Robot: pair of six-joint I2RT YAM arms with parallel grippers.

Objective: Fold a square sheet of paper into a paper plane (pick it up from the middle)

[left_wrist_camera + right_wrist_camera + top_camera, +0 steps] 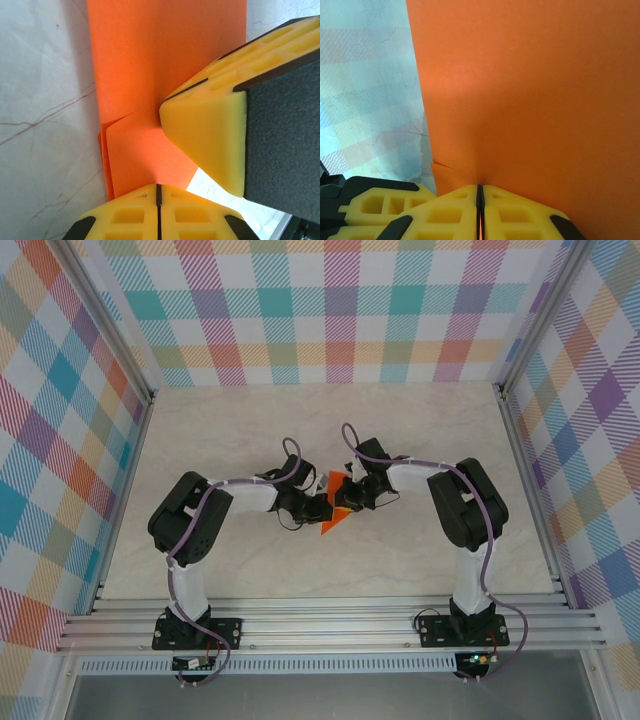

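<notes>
The square sheet of paper [331, 521] is bright orange and folded into layers, held between both grippers at mid-table. In the left wrist view the paper [150, 65] runs down into the closed tips of my left gripper [159, 187], with a second layer edge showing at its left. My right gripper's yellow fingers [205, 135] press in from the right. In the right wrist view the paper [530, 90] spreads wide above my right gripper [479, 188], which is shut with orange showing in its seam. From above, the left gripper [317, 510] and right gripper [351, 495] almost touch.
The pale marbled tabletop [330, 430] extends around the arms, and plaid walls [330, 310] enclose it at the back and sides. An aluminium rail [330, 625] runs along the near edge. A yellow finger of the other gripper [375, 205] sits at the lower left of the right wrist view.
</notes>
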